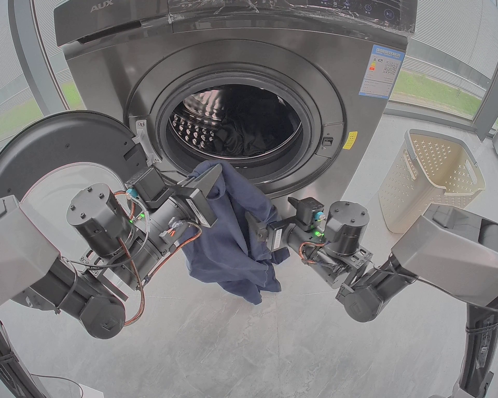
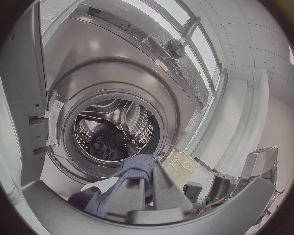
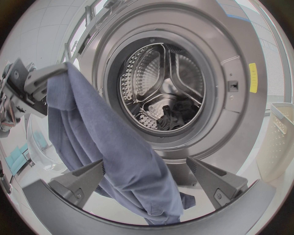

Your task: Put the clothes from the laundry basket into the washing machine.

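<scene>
One soft, navy blue shirt (image 1: 228, 249) hangs limp from the clamped left gripper (image 1: 211, 179) — right gripper (image 3: 145, 160) gapes around its lower folds, likely the second hold.

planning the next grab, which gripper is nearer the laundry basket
Right. The right gripper is open beside the blue garment, toward the laundry basket; the left gripper holds the garment farther off.

A: Any readable print?
B: Blue-edged printed label (image 1: 382, 71) on the washing machine (image 1: 332, 88) front, up and beyond the right gripper (image 1: 258, 226); characters too small to read. Yellow sticker (image 1: 350, 140) by the door latch, nearer that gripper, illegible.
A: More?
B: Logo lettering (image 1: 101, 7) on the top panel, far above the left gripper (image 1: 210, 179). White tag (image 2: 101, 184) on the blue garment (image 2: 134, 169), just beside that gripper; print unreadable.
</scene>
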`<state>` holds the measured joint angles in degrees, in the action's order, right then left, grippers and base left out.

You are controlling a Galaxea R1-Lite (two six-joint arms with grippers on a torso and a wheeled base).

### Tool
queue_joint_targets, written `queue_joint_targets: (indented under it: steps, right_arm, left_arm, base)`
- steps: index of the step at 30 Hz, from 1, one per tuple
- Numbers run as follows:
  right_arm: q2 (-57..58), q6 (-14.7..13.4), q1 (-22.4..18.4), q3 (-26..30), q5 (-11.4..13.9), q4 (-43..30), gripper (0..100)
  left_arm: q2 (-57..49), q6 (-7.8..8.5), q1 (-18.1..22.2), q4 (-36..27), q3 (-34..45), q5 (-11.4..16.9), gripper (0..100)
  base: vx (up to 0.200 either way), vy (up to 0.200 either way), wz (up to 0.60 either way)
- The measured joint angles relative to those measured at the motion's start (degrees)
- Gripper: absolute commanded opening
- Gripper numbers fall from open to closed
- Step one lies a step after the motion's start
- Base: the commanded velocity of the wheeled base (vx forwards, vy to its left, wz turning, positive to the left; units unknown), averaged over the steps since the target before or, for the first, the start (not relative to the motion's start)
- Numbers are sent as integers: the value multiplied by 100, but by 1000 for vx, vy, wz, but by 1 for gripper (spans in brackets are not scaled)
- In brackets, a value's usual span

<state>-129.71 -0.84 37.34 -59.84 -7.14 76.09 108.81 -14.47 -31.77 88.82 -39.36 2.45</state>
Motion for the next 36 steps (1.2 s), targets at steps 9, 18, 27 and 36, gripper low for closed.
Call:
queue_joint_targets:
  steps: [9, 18, 27, 36]
  right_arm:
    - [273, 41, -256, 113, 28, -11, 100]
    - [96, 40, -165, -322, 26, -44, 100]
    - [-50, 35, 129, -346, 26, -52, 100]
    - [-194, 27, 268, -297, 17, -52, 100]
  left_arm:
    - [-7, 0, -10, 0, 23, 0, 0]
    - [-7, 0, -45, 0, 34, 0, 0]
    - [-7, 0, -48, 2, 34, 1, 0]
    - [-7, -2, -48, 2, 1, 1, 0]
  base:
    - [0, 0, 0]
    - [0, 0, 0]
    - [0, 0, 0]
    - [0, 0, 0]
